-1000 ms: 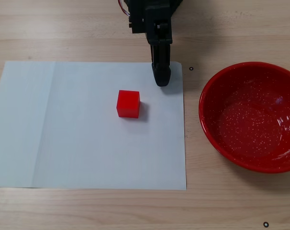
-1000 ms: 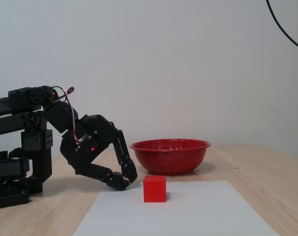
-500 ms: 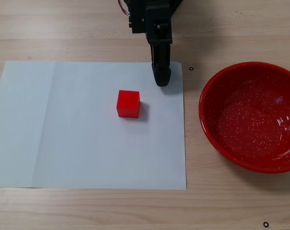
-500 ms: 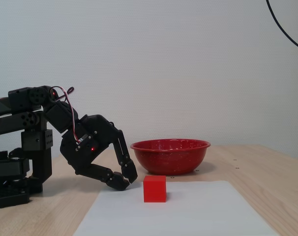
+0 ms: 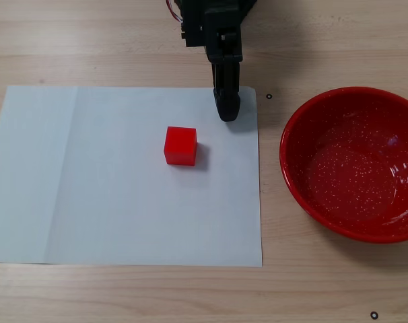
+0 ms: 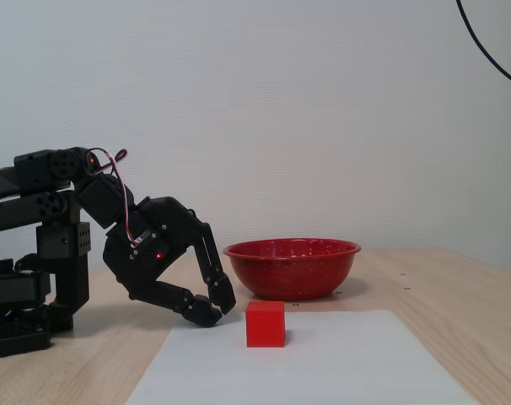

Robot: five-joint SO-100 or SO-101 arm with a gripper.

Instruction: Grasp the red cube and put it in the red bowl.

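The red cube (image 5: 180,145) rests on a white paper sheet, right of the sheet's middle in the top-down fixed view; the side fixed view shows the red cube (image 6: 265,324) standing flat. My black gripper (image 5: 228,111) points down at the sheet's far edge, shut, holding nothing, a short way behind and to the right of the cube. From the side, the gripper (image 6: 217,310) has its tips together just above the table, left of the cube with a small gap. The red bowl (image 5: 305,134) sits empty on the wood to the right of the sheet, and the bowl (image 6: 292,268) stands behind the cube.
The white sheet (image 5: 110,188) covers most of the wooden table's left and middle. The arm's base and folded links (image 6: 36,278) stand at the left in the side fixed view. A black cable (image 6: 492,52) hangs at the upper right against the wall.
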